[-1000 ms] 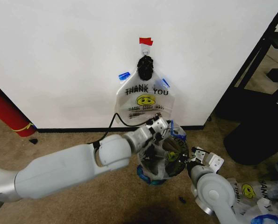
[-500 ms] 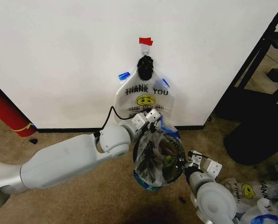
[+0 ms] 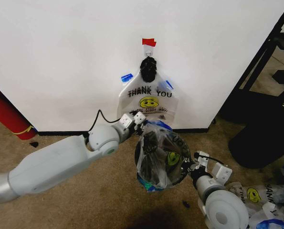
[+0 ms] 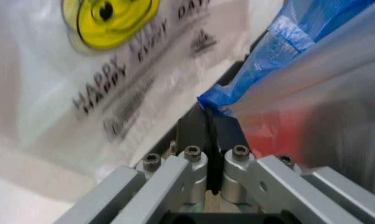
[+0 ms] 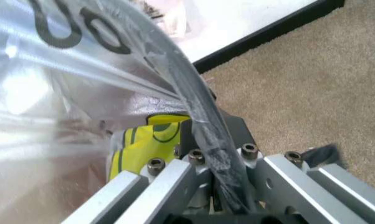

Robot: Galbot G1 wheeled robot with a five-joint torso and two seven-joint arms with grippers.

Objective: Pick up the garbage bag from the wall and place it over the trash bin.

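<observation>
— Nearest the camera?
— Right gripper (image 3: pixel 195 165), low at the right of the trash bin (image 3: pixel 162 157), pinched shut on the bin's black rim together with the garbage bag (image 3: pixel 153 164) film stretched over it; same clamp seen close in the right wrist view (image 5: pixel 222 184).
— And the bag itself?
— Draped over the bin, plastic covering the mesh, yellow smiley print showing near the right side.
— Left side?
— Left gripper (image 3: pixel 136 120) at the bin's far left edge, fingers closed on a blue-taped handle (image 4: pixel 250 86) of the bag, held up just above the rim; closed pads plain in the left wrist view (image 4: pixel 213 135).
— Underneath?
— Brown carpet floor (image 3: pixel 84 191), more printed bags (image 3: pixel 256 195) heaped at the right.
— Farther back?
— Another identical bag (image 3: pixel 149 102) hanging flat on the wall (image 3: pixel 60 57), just behind the left gripper, knotted at a hook under a red tape patch (image 3: pixel 149 42).
— Anything else along the wall?
— Black baseboard (image 3: pixel 60 133), and a red cylinder (image 3: pixel 5 114) leaning at far left.
</observation>
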